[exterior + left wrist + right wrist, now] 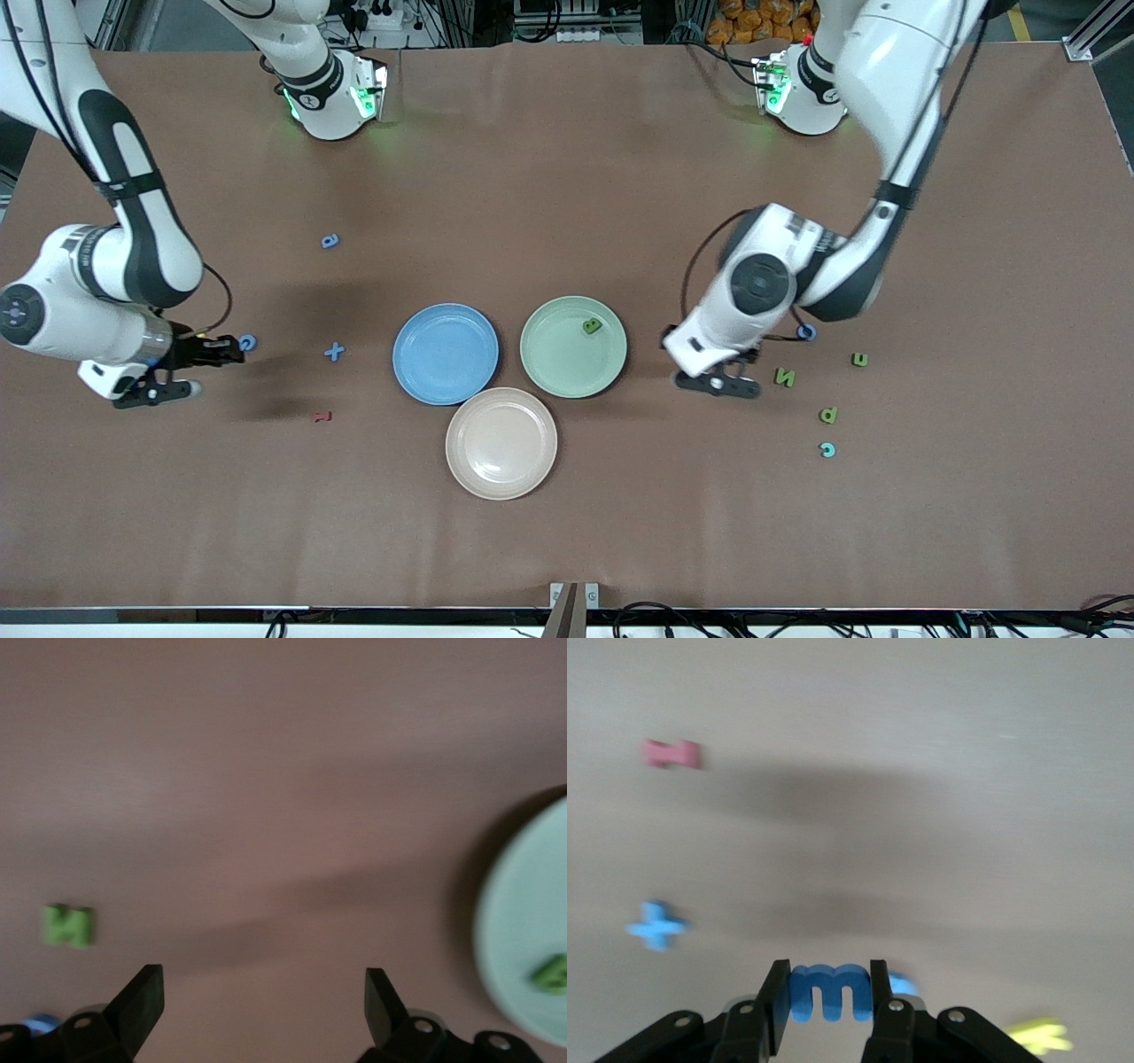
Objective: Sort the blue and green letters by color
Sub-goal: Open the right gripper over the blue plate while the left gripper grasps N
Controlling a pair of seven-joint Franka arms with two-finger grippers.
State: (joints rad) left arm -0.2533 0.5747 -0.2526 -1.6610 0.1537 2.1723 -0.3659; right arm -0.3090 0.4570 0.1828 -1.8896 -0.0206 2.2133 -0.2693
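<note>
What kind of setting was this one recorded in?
Probably a robotics lab bench: two arms over a brown-covered table, three plates mid-table, toy letters scattered. The right pincer grips a blue letter; the left pincer is open.

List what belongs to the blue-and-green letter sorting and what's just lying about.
Job: blue m in the right gripper; open left gripper; blue plus; green N; green B in the green plate; blue plate.
Lying about: dark red letter; beige plate.

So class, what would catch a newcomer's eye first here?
Three plates cluster mid-table: a blue plate, a green plate holding one green letter, and a beige plate nearest the camera. The right tool grips a blue letter m; the left tool hangs open near a green letter N.
</note>
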